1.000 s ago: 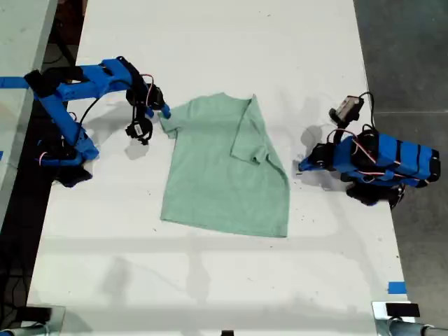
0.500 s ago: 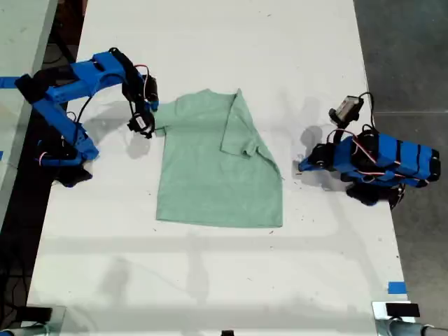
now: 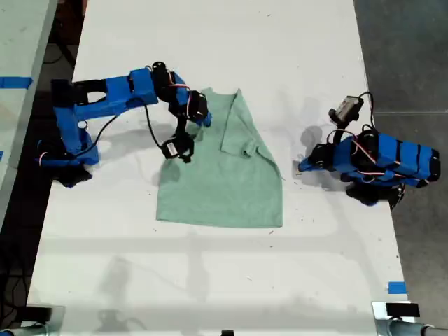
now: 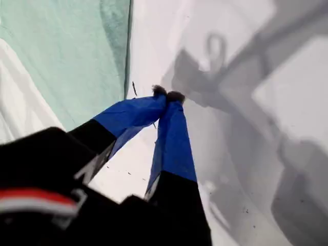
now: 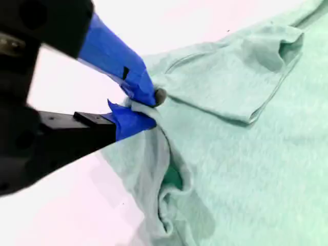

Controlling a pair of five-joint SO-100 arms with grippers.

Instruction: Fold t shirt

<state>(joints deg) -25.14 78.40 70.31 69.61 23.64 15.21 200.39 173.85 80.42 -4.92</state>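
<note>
Cloth this soft looks light and floppy, so pinching an edge works best. My second gripper (image 5: pixel 146 106) is pinched tight on the t shirt (image 3: pixel 224 175) at its sleeve edge, lifted over the table (image 3: pixel 210 280). Farther off, my first gripper (image 4: pixel 166 95) is closed on nothing, beside the shirt.

Robotics laboratory or test workspace. A long white table (image 3: pixel 210 280) fills the exterior view, with bare grey floor (image 3: pixel 406 56) along the 3 o'clock side and a second pale bench (image 3: pixel 17 42) at 10 o'clock. Two blue hobby-grade arms with exposed servo wiring are mounted on the table, one (image 3: pixel 91 112) at 9 o'clock, one (image 3: pixel 374 164) at 3 o'clock. Blue tape marks (image 3: pixel 396 287) lie at 4 o'clock and (image 3: pixel 15 82) at 10 o'clock.
</note>
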